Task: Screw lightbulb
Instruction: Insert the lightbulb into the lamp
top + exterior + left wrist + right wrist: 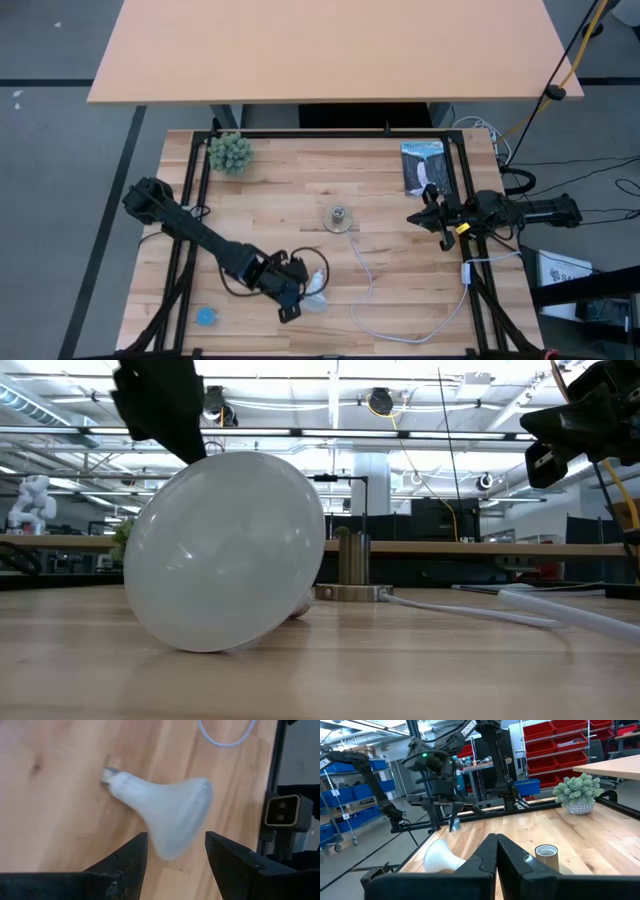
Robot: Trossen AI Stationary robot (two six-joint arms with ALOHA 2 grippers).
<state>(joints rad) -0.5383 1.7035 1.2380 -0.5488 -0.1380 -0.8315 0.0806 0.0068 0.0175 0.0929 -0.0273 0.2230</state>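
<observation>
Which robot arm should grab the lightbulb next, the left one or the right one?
Probably the left. The left gripper is open beside the lightbulb, which lies on its side. The right gripper is shut and far off.

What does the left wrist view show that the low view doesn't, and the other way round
Only the left wrist view shows the lightbulb's silver screw base and the left hand open, with the bulb's dome between its fingers. Only the low view shows the metal socket standing upright behind the bulb, with its white cord trailing off. Both show the lightbulb lying on its side on the wooden table.
</observation>
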